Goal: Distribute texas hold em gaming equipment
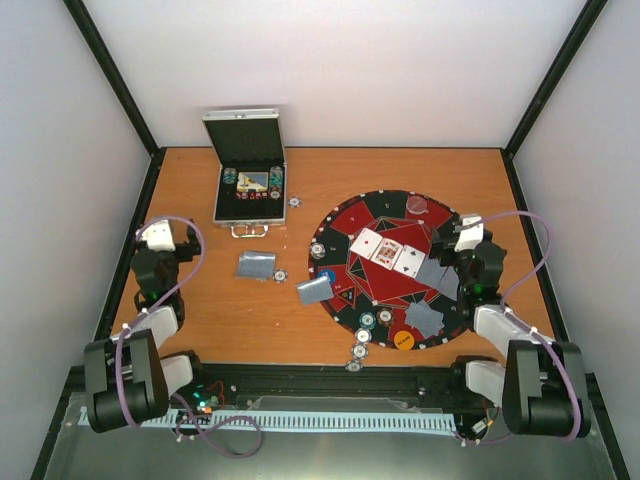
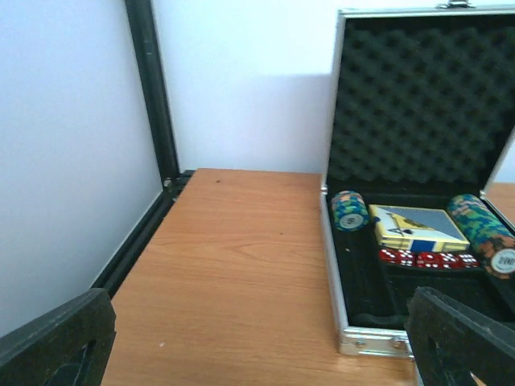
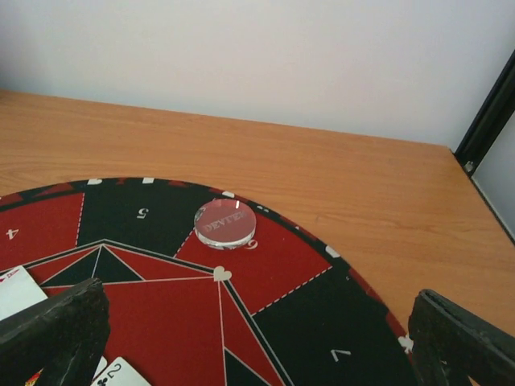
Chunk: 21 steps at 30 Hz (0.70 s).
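Ahead of our left claw (image 2: 257, 358), whose jaws stand spread wide with nothing between them, the open case (image 2: 366, 342) sits a little to the right. It holds rolls of poker chips (image 2: 349, 211), a boxed deck (image 2: 417, 227) and red dice (image 2: 426, 259). Our right claw (image 3: 257, 346) is spread just as wide and is empty above the round mat (image 3: 322, 322). The clear dealer button (image 3: 225, 223) lies just ahead of it, and face-up cards (image 1: 388, 250) lie to its left.

We judge the risks thus. Reaching into the case, a finger could catch the metal wall and shove the case, or topple a roll so that chips scatter. Over the mat, a low sweep could drag the flat grey-backed cards (image 1: 433, 272) or knock loose chips (image 1: 358, 350) out of place. Thin cards also give our fingers little to pinch.
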Tool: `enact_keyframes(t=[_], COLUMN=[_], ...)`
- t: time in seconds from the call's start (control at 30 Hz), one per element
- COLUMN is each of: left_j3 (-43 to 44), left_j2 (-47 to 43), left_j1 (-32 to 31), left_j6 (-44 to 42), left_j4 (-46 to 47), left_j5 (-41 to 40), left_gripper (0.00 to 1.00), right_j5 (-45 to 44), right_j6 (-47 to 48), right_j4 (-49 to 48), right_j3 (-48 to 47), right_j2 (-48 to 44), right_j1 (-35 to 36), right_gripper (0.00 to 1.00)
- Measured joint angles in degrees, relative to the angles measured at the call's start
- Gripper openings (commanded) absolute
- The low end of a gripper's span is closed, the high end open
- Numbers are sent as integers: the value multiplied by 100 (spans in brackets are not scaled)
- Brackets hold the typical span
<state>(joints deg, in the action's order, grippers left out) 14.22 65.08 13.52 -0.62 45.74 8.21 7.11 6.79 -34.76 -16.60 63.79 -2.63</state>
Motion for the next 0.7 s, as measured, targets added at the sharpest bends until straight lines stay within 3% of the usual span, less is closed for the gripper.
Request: enact_keyframes(t=[0.1,0.47,0.7], left_j3=[-286,-850,-719], left_j2=[0,251,866], left_j1=[275,326,291], left_j6=[219,267,337], left_j4=[442,1443,1838], left_j5=[61,400,553], left_gripper=[100,100,100], right_j5=[44,293,413], right_j6=[-96,-238,-214], right_j4=[-564,-2367,-2590], right_j3=[212,225,153], right_j2=[315,2124,2387], right_j1=[0,4,7], right_gripper=[100,100,100])
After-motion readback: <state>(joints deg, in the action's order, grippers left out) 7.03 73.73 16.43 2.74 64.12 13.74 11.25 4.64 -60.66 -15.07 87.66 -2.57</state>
